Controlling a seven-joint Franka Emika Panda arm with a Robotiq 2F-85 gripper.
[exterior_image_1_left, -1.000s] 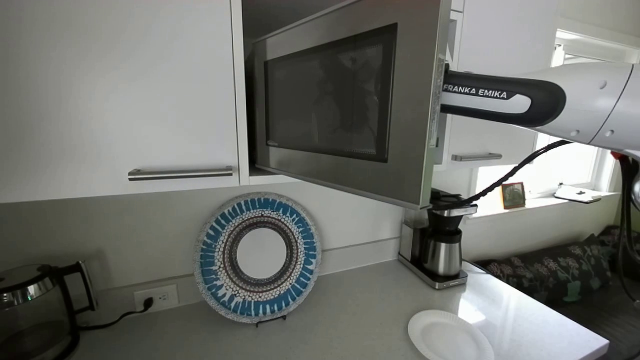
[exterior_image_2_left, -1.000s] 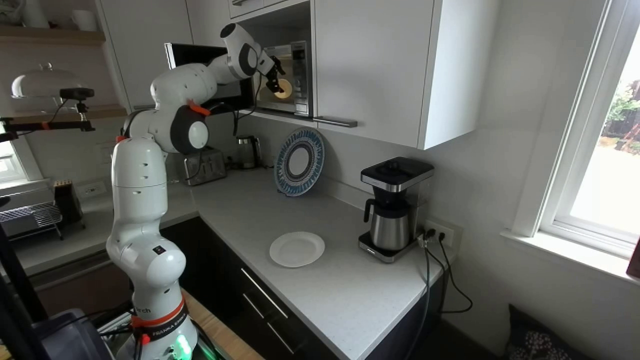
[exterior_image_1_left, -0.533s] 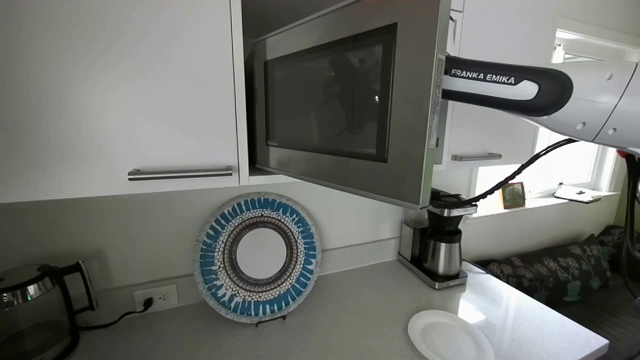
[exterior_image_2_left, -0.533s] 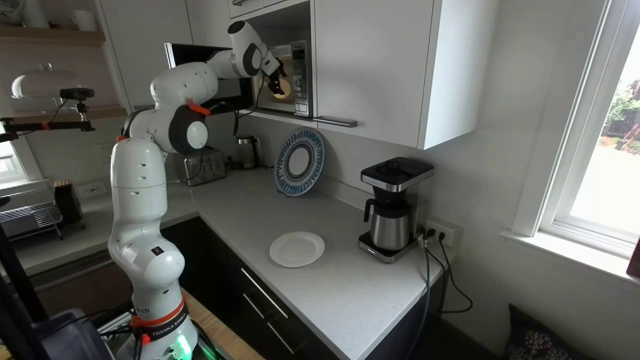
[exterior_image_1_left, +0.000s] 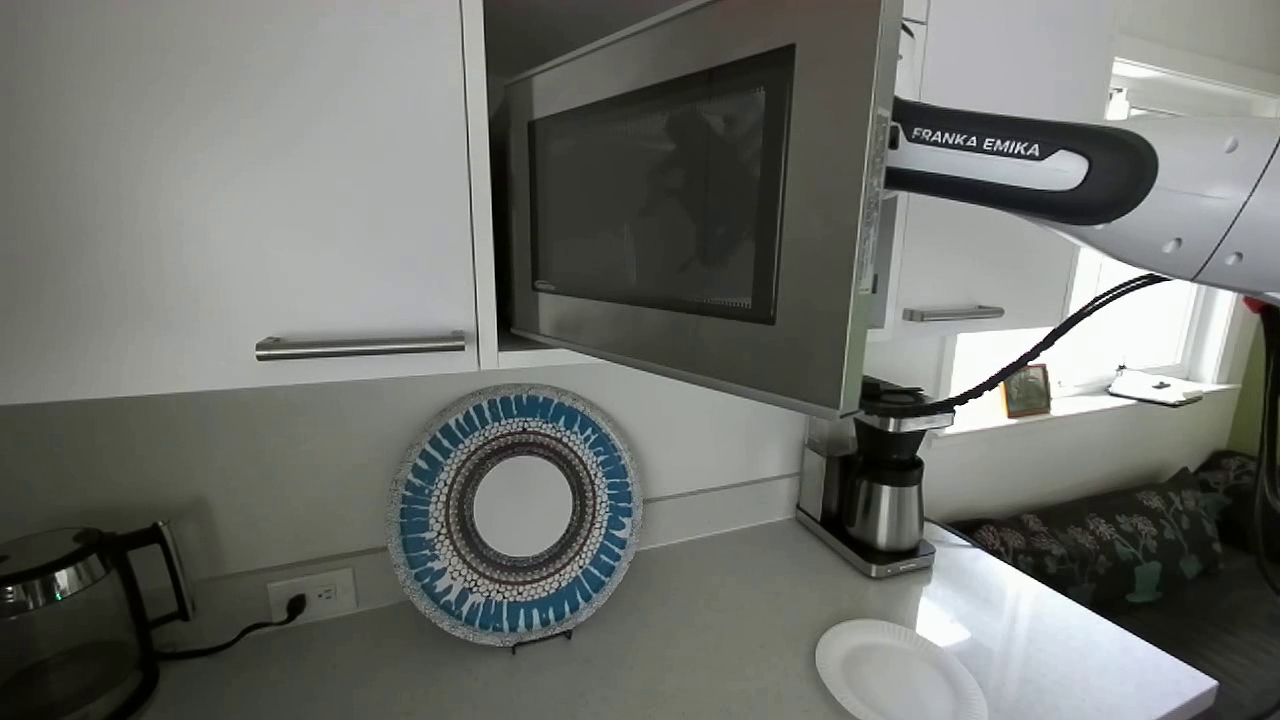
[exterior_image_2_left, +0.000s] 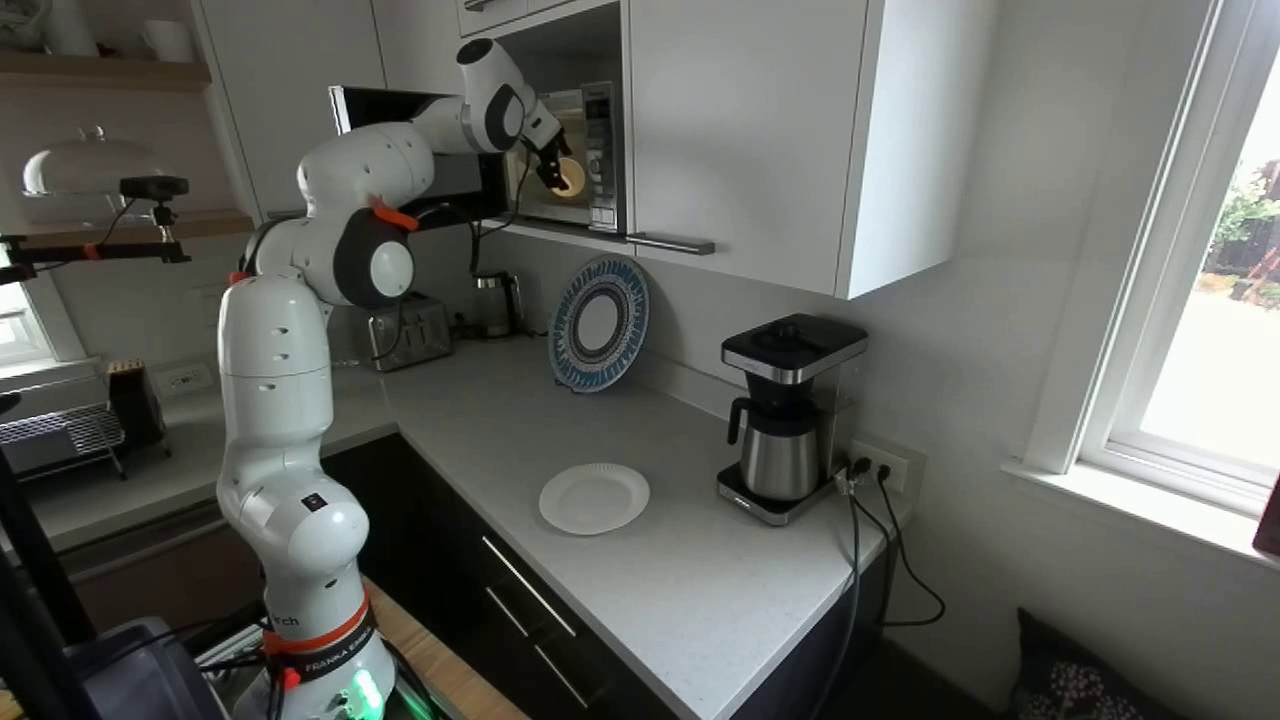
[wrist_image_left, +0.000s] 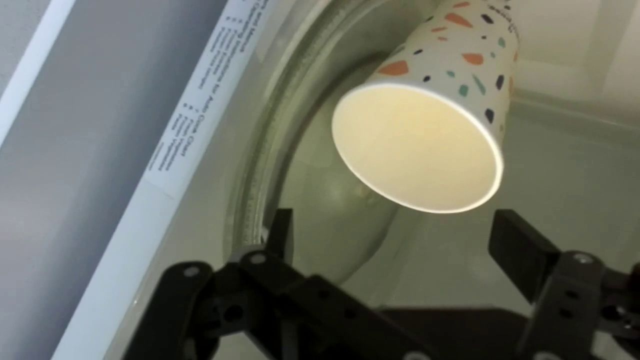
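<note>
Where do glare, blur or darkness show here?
In an exterior view, glare whitens the countertop beside the white plate; in both exterior views, window glass is largely washed out; in the wrist view, the gripper is very dark, the patterned cup fairly crisp, the label soft.

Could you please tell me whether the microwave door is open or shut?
Open: the microwave door juts from the cabinet; the wrist view shows a cup inside.

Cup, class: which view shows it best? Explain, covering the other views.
The wrist view: the cup appears large, its mouth and speckled side plain. In an exterior view, a small pale disc shows, apparently its mouth; in an exterior view, the door seems to hide it.
</note>
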